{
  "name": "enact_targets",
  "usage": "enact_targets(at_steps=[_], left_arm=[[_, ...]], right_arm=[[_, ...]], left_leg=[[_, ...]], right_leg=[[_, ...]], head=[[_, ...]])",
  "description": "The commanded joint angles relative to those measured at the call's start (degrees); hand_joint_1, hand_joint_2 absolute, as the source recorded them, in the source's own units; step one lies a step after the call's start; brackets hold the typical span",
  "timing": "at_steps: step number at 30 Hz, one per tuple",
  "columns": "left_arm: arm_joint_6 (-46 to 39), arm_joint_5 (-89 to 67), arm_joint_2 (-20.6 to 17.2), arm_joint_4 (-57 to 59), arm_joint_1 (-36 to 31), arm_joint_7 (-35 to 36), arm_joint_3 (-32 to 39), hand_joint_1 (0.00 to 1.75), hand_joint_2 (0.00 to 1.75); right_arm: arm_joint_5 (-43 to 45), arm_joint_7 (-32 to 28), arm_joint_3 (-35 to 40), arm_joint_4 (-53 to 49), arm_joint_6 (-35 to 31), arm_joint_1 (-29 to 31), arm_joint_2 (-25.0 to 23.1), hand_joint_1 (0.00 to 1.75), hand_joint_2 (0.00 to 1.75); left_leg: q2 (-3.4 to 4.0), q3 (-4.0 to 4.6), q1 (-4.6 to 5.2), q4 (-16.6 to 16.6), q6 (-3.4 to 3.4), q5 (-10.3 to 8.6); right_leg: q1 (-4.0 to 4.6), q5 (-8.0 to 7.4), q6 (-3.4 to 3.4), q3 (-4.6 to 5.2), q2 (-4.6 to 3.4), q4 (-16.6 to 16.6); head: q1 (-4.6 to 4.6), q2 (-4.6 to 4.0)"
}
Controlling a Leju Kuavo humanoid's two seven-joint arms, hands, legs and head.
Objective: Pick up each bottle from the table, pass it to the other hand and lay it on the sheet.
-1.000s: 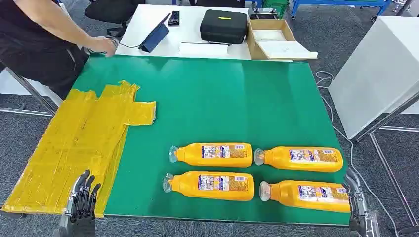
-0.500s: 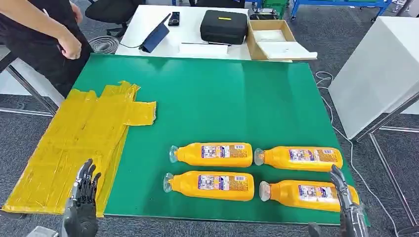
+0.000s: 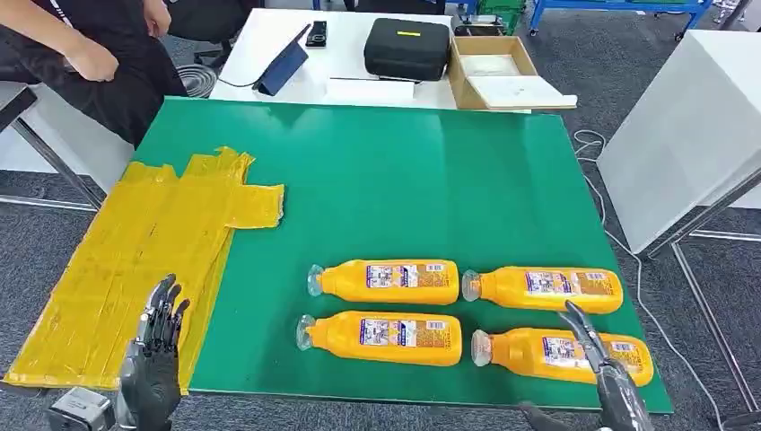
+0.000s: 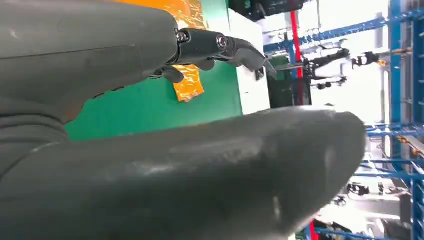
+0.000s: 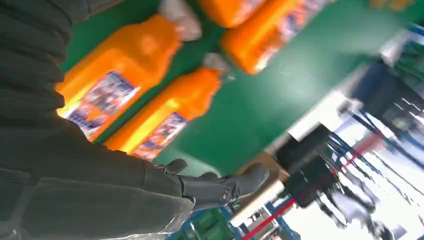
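While four orange bottles lie on the green table [image 3: 404,180], the near-right bottle [image 3: 538,354] is found just beneath the empty right hand [image 3: 603,377], fingers apart, its long axis crosswise, cap toward the left hand [image 3: 154,359], also spread, by the yellow sheet [image 3: 135,260]. Bottle labels are shown close in the right wrist view.

The dark right hand [image 3: 603,373] is cut off by the lower edge; the orange plastic bottles [image 5: 119,84] are blurred in the right wrist view.
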State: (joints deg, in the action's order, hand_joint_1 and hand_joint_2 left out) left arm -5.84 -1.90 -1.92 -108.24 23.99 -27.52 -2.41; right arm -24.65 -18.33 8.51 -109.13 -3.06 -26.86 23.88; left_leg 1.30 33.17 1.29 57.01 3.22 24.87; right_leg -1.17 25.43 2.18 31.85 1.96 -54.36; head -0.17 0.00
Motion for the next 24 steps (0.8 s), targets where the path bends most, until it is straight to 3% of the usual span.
enact_targets(at_steps=[1,4,6,9,13,18,24], left_arm=[[1.81,0.19,0.66,4.35,-2.79,-0.02,3.01,0.0,0.0],[1.71,0.98,0.45,4.31,-1.95,-0.84,4.07,0.0,0.0],[1.63,1.13,0.98,3.35,-0.91,-1.11,5.04,0.0,0.0],[3.18,0.48,3.37,0.65,0.77,-0.77,7.19,0.0,0.0],[5.69,-0.8,5.19,-0.42,1.31,-0.44,9.02,0.0,0.0],[6.35,-1.07,5.66,-0.77,1.55,-0.55,9.54,0.0,0.0],[7.22,-1.5,6.24,-2.97,3.11,-0.9,10.56,0.0,0.0]], right_arm=[[-1.86,3.23,-11.36,0.54,4.33,-9.26,17.32,0.0,1.75],[-0.37,4.23,-18.46,0.82,8.23,-14.11,21.53,0.0,1.75],[-2.38,4.88,-19.9,2.23,9.27,-14.09,22.81,0.0,1.75],[-5.99,5.26,-19.92,4.79,11.17,-9.27,21.41,0.0,1.75],[-13.04,6.88,-19.26,5.03,12.62,-5.7,17.88,0.0,1.75],[-14.91,7.15,-19.36,4.68,12.6,-5.15,16.51,0.0,1.75],[-18.91,7.01,-18.32,6.54,13.67,-0.67,12.7,0.0,1.75]], left_leg=[[-0.2,-0.04,0.03,0.03,-0.17,0.02],[-0.22,0.0,0.14,0.04,-0.11,0.04],[-0.1,-0.04,0.17,0.04,-0.15,0.08],[0.06,-0.16,0.12,0.03,-0.27,0.16],[0.16,-0.13,0.07,0.0,-0.23,0.05],[0.1,-0.08,0.07,-0.02,-0.08,0.04],[0.15,-0.14,-0.04,-0.1,-0.22,0.08]], right_leg=[[-0.06,0.04,-0.07,-0.07,0.0,-0.03],[-0.1,0.06,-0.01,-0.07,0.04,-0.08],[-0.08,0.04,-0.01,-0.21,-0.09,-0.06],[0.03,-0.01,-0.02,-0.77,-0.34,0.03],[0.09,-0.12,-0.02,-0.71,-0.42,0.09],[0.03,-0.09,0.03,-0.08,-0.25,0.1],[0.09,-0.12,-0.06,-0.65,-0.42,0.21]], head=[[0.02,0.0],[0.02,0.0],[0.02,0.0],[0.04,0.0],[0.04,0.0],[0.02,0.0],[0.0,0.0]])
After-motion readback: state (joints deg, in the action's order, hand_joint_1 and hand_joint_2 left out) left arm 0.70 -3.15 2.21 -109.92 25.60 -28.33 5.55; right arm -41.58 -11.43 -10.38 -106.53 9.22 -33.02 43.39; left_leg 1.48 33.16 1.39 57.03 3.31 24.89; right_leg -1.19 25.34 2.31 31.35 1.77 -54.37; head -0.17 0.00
